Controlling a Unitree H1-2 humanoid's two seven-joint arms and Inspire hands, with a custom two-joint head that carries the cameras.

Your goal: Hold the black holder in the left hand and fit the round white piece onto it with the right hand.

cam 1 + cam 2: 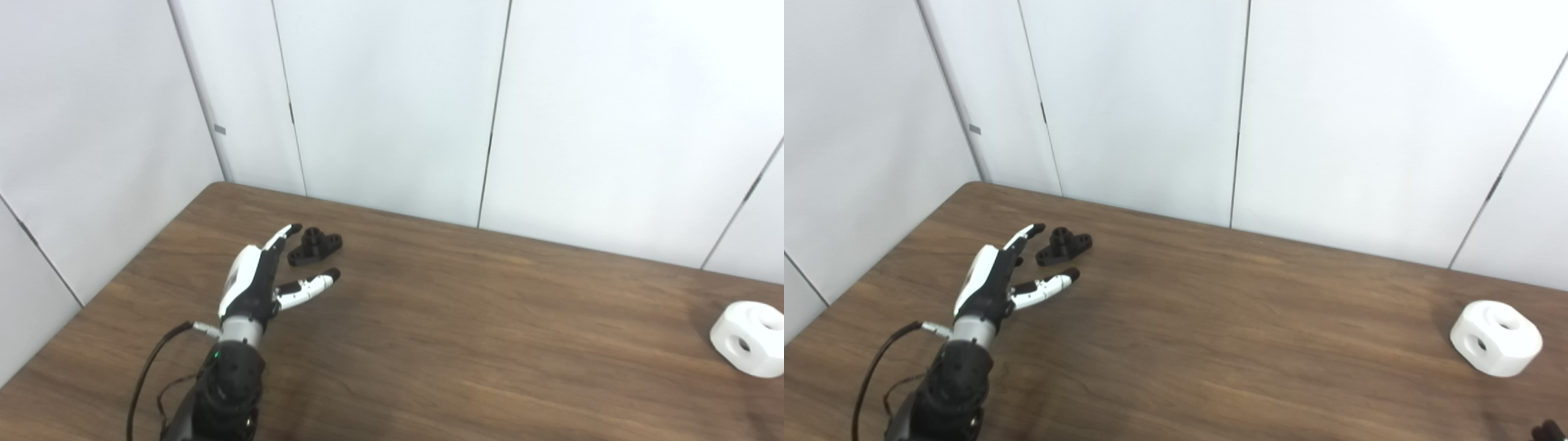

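Note:
The black holder (315, 245), a small flanged part with a raised round boss, lies on the wooden table (490, 318) left of centre. My left hand (260, 278) is open just short of it, fingers spread. The fingertips reach beside its left end and the thumb points under its near side, with no contact that I can see. The round white piece (1496, 337), a chunky block with holes on top and on its side, rests far to the right. Of my right hand (1548, 430) only a dark tip shows, at the bottom right corner of the right eye view.
White panel walls (392, 110) close the table's far and left sides. A black cable (150, 361) loops off my left wrist. Bare wood stretches between the holder and the white piece.

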